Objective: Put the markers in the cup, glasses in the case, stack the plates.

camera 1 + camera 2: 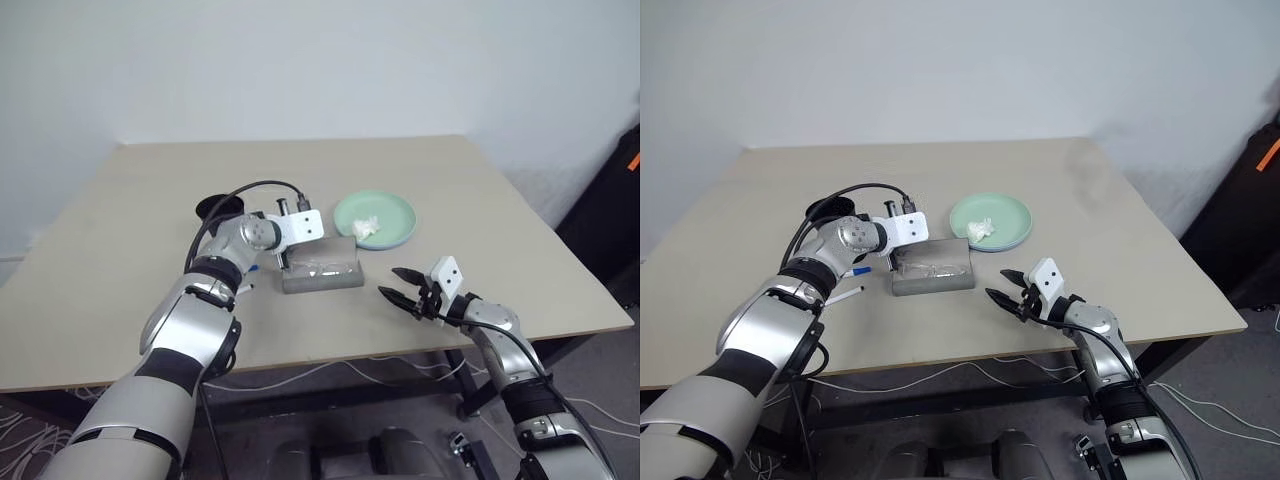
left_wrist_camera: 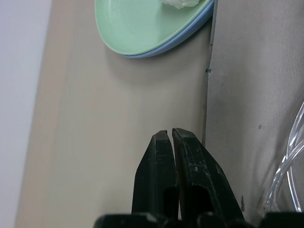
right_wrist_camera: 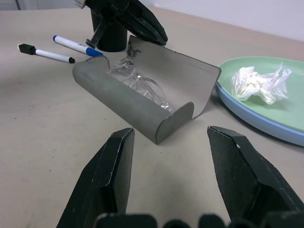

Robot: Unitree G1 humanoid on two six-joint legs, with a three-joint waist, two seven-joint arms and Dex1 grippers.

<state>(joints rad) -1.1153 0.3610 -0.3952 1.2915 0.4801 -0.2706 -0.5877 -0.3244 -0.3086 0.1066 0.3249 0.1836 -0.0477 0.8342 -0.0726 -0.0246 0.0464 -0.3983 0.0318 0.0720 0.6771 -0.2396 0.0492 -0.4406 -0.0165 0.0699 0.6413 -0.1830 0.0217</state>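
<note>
A: We are seeing the glasses (image 3: 142, 85) lying inside the open case (image 3: 142, 107) at mid-tabletop, plates (image 1: 375, 220) already stacked just right of it.

B: So we are closing the lid: our left claw (image 2: 172, 142), pressed together, is nudging its far edge; the right claw (image 3: 171, 156) is hovering spread nearby. The markers (image 3: 61, 50) are waiting beside the cup (image 1: 825, 210).

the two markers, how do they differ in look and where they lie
The blue-capped marker lies nearer the cup, its cap end close to the open case. The black-capped marker lies farther from both and has a black tip at its other end. Both are thin, white-barrelled, flat on the table, not yet in the cup.
</note>
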